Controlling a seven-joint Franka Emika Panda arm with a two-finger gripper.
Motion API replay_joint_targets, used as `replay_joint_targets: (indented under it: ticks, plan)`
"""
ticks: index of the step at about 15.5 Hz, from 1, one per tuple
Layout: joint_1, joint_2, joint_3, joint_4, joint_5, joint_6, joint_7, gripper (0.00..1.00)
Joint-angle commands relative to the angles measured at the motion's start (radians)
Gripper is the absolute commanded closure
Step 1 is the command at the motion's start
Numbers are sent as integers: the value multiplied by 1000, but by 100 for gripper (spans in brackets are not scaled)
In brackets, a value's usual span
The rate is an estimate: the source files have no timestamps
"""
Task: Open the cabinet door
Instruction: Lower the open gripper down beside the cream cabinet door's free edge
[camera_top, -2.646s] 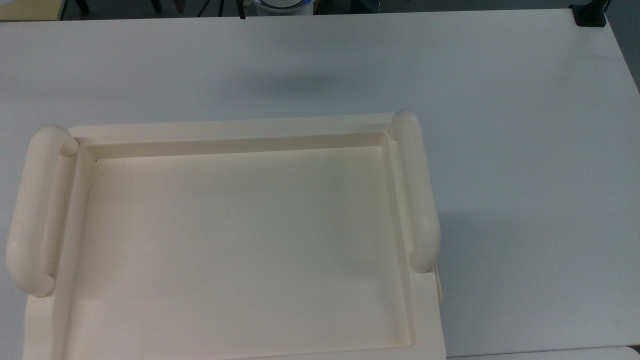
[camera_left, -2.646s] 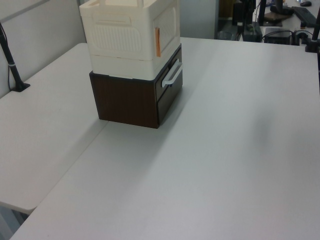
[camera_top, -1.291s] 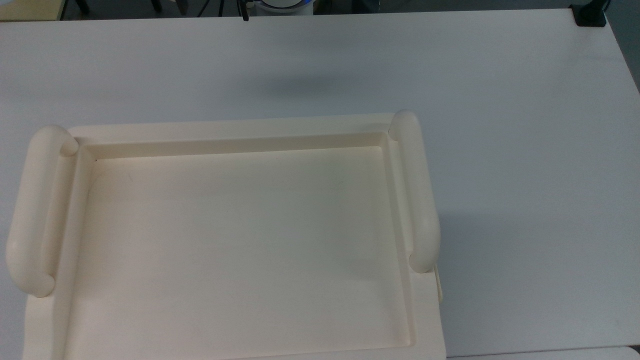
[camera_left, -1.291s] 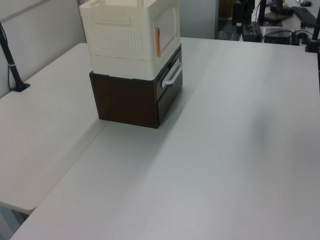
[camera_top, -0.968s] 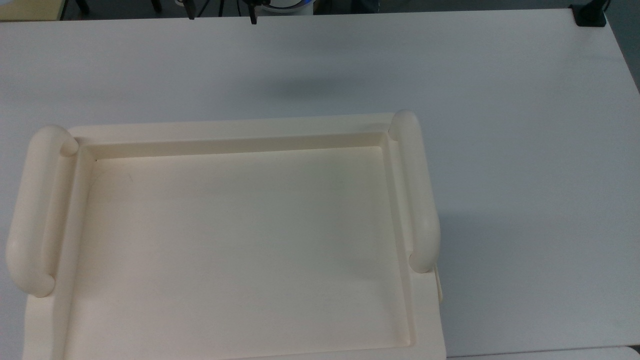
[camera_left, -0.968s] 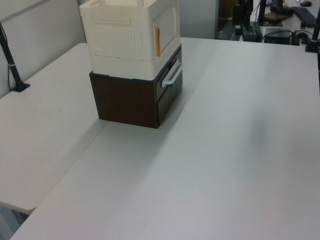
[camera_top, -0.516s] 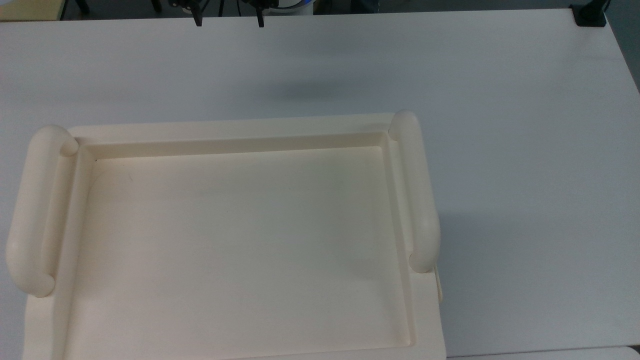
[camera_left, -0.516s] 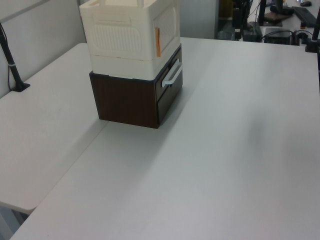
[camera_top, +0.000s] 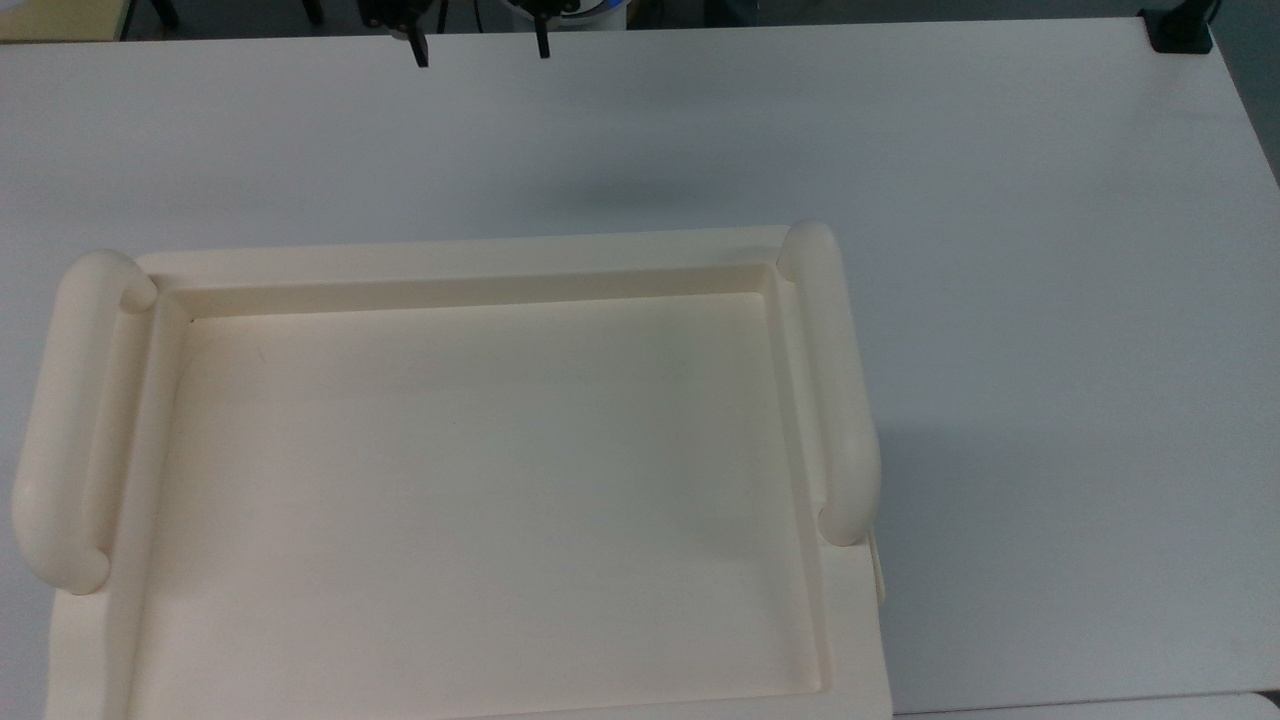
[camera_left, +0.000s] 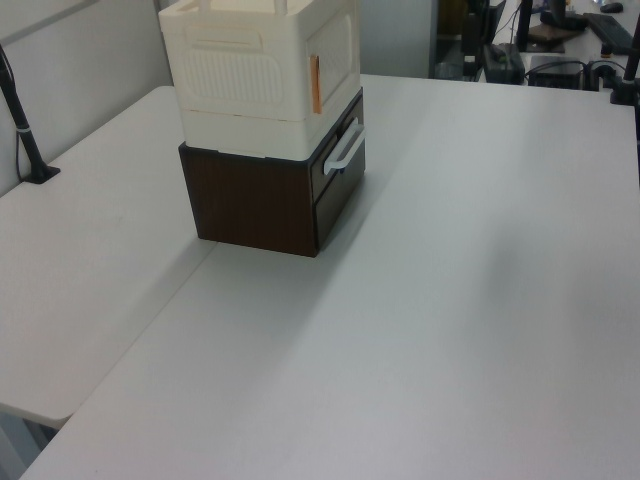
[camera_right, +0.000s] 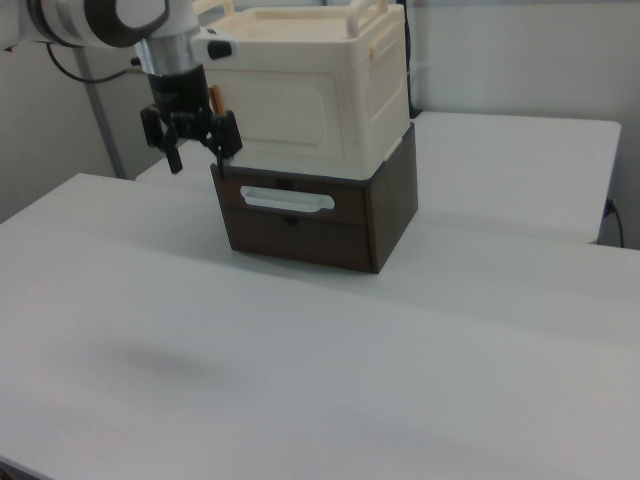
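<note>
While raised, end effector (camera_right: 199, 158) spread, seemingly downward-pointing.

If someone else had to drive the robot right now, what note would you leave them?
Gripper: open, holding nothing, hanging above the table in front of the cabinet, near the door's left edge in the right view. It looks clear of the door.
Cabinet door: the cream front panel, flush and shut. The cream cabinet sits on a dark brown drawer box.
Done: only the approach.
Left: find the door's handle, close on it and swing the door open.
</note>
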Motion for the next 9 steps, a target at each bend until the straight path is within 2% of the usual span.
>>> replay_joint_targets:
  ticks: [1, 3, 7, 9]
  plan:
    - [53, -10, -6, -7, 10, 191, -22, 8]
    - [80, 1, -6, -16, 5, 366, -33, 14]
    - [96, 39, -8, -11, -1, 499, -45, 20]
    - [131, 78, -9, -7, -7, 549, -36, 25]
